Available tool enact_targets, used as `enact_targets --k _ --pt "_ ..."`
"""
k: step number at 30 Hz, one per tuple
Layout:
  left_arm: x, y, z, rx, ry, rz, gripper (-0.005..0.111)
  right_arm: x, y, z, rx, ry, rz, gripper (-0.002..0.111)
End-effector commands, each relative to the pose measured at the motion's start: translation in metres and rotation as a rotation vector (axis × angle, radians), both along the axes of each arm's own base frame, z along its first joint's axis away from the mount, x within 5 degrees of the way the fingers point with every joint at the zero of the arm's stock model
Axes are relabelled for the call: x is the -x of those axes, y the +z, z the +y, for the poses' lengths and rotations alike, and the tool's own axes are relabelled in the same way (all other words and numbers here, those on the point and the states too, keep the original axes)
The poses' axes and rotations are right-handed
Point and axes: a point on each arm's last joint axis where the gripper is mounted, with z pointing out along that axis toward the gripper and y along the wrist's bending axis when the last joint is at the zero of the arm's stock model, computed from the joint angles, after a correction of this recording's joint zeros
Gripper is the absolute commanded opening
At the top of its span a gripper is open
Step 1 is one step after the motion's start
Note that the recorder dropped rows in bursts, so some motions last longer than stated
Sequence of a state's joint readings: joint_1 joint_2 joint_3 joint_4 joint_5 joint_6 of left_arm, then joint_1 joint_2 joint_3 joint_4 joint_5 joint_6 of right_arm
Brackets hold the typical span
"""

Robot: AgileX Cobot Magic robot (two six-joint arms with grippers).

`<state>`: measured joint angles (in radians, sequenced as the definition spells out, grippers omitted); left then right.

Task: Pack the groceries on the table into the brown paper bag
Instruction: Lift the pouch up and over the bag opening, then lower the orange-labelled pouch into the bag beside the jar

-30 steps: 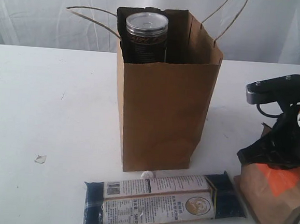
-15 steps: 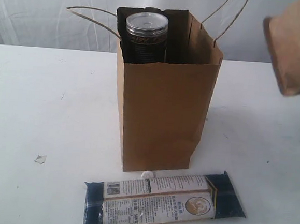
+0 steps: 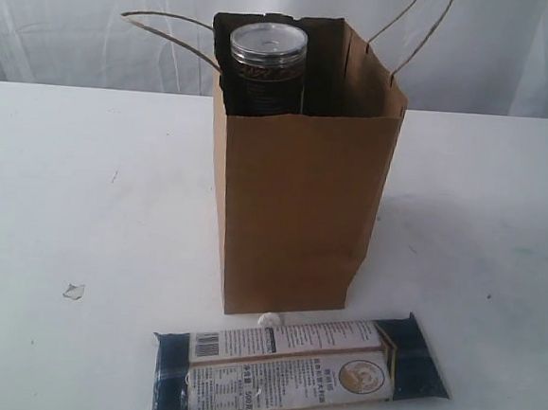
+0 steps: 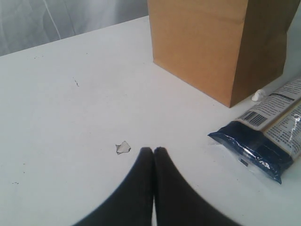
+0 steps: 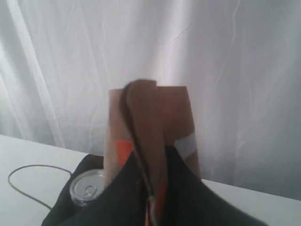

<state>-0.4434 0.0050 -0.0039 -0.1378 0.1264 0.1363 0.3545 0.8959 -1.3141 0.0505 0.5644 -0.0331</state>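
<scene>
Right wrist view: right gripper clamps brown pouch above bagged can — likely for dropping in.
Left gripper: jaws pressed together, empty.

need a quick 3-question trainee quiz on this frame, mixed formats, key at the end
1. True or false: the long packet lies on the table, outside the paper bag.
2. The right gripper is shut on: A) a jar B) a brown pouch C) a bottle.
3. Fill in: the left gripper is ____, with nothing in it.
Key: 1 true; 2 B; 3 shut.
</scene>
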Motion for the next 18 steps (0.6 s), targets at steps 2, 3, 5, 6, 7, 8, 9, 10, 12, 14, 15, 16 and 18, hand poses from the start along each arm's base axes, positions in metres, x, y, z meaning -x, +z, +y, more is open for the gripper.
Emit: enact_targets --k 2,3,5,6,7,8,9,10,12,14,15,16,18 --pt "0.000 -0.001 0.000 0.004 0.001 0.007 0.000 -0.012 0.003 0.013 -0.026 0.090 -0.031 0.000" --pt "0.000 -0.001 0.000 0.004 0.001 0.007 0.000 -0.017 0.000 0.019 -0.017 0.111 -0.015 0.000" --pt "0.000 -0.001 0.000 0.004 0.001 0.007 0.000 -0.023 -0.003 0.025 0.004 0.132 -0.004 0.000" --pt "0.000 -0.001 0.000 0.004 0.001 0.007 0.000 -0.026 -0.005 0.028 0.018 0.145 0.000 0.000" --pt "0.000 -0.001 0.000 0.004 0.001 0.007 0.000 -0.028 -0.006 0.031 0.024 0.154 0.000 0.000" --pt "0.000 -0.001 0.000 0.004 0.001 0.007 0.000 -0.030 -0.008 0.034 0.035 0.165 0.003 0.000" --pt "0.000 -0.001 0.000 0.004 0.001 0.007 0.000 -0.032 -0.009 0.036 0.040 0.169 0.004 0.000" --pt "0.000 -0.001 0.000 0.004 0.001 0.007 0.000 -0.035 -0.010 0.038 0.040 0.173 0.006 0.000" --pt "0.000 -0.001 0.000 0.004 0.001 0.007 0.000 -0.040 -0.013 0.043 0.045 0.182 0.020 0.000" --pt "0.000 -0.001 0.000 0.004 0.001 0.007 0.000 -0.047 -0.016 0.048 0.054 0.192 0.038 0.000" --pt "0.000 -0.001 0.000 0.004 0.001 0.007 0.000 -0.049 -0.018 0.050 0.057 0.198 0.046 0.000" --pt "0.000 -0.001 0.000 0.004 0.001 0.007 0.000 -0.052 -0.020 0.053 0.062 0.204 0.057 0.000" --pt "0.000 -0.001 0.000 0.004 0.001 0.007 0.000 -0.057 -0.025 0.059 0.074 0.217 0.077 0.000"
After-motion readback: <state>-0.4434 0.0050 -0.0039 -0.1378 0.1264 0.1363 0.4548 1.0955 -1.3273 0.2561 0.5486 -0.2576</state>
